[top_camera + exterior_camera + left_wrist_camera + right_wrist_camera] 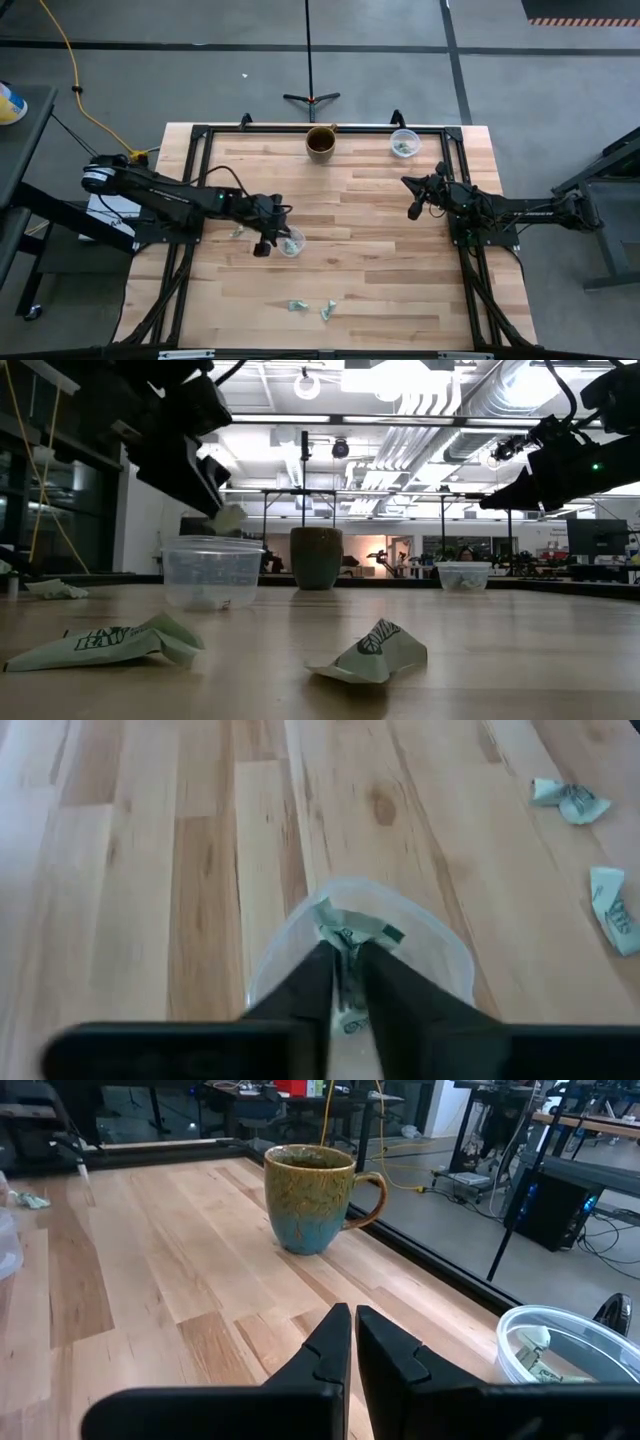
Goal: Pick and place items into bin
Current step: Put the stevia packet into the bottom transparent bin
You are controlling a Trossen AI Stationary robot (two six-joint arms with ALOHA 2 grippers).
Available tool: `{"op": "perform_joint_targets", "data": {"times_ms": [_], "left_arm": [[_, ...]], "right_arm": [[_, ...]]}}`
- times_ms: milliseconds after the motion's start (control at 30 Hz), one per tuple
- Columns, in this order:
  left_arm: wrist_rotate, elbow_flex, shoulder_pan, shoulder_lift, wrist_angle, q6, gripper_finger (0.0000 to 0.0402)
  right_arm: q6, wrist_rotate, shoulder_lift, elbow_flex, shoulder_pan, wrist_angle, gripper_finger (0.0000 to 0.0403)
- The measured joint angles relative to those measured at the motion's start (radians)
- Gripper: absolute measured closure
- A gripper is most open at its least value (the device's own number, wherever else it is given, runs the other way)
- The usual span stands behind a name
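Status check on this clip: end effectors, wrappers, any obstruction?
Left end effector releasing wrapper above clear cup. Right end effector shut, empty, waiting at right side of table. Three loose wrappers remain. Nothing in the way.

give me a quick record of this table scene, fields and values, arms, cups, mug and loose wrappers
left end effector: releasing a wrapper, above the clear cup
right end effector: shut, holding nothing, raised at the right side of the table
second clear cup: far right corner area, wrappers inside
mug: far edge, middle, upright
loose wrappers: two near the front edge, one left of the left end effector
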Motion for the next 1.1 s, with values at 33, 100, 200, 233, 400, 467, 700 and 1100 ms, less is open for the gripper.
{"op": "perform_joint_targets", "data": {"times_ms": [33, 100, 200, 233, 400, 467, 700, 1100], "left_arm": [[-0.001, 0.000, 0.000, 0.001, -0.001, -0.010, 0.0290], [-0.023, -0.001, 0.000, 0.001, 0.013, -0.030, 0.0253], [-0.031, -0.001, 0.000, -0.017, -0.026, -0.054, 0.0198], [-0.033, -0.001, 0.000, -0.028, -0.050, -0.056, 0.0182], [-0.172, 0.039, 0.000, -0.103, -0.383, -0.233, 0.0123], [-0.231, 0.042, 0.000, -0.131, -0.526, -0.371, 0.0114], [-0.172, -0.019, 0.000, -0.147, -0.710, -0.695, 0.0121], [-0.144, -0.141, 0.000, -0.147, -0.676, -0.811, 0.0131]], "right_arm": [[0.000, -0.002, 0.001, 0.000, 0.000, 0.003, 0.0391], [0.000, -0.003, -0.002, 0.000, 0.000, 0.000, 0.0391], [0.000, -0.004, -0.001, 0.000, 0.000, 0.004, 0.0391], [0.000, -0.004, -0.002, 0.000, 0.000, 0.004, 0.0391], [0.000, -0.004, -0.001, 0.000, 0.000, 0.008, 0.0391], [0.000, -0.004, -0.001, 0.000, 0.000, 0.008, 0.0391], [0.000, -0.001, -0.001, 0.000, 0.000, 0.008, 0.0391], [0.001, -0.008, -0.001, 0.000, 0.000, 0.008, 0.0391]]}}
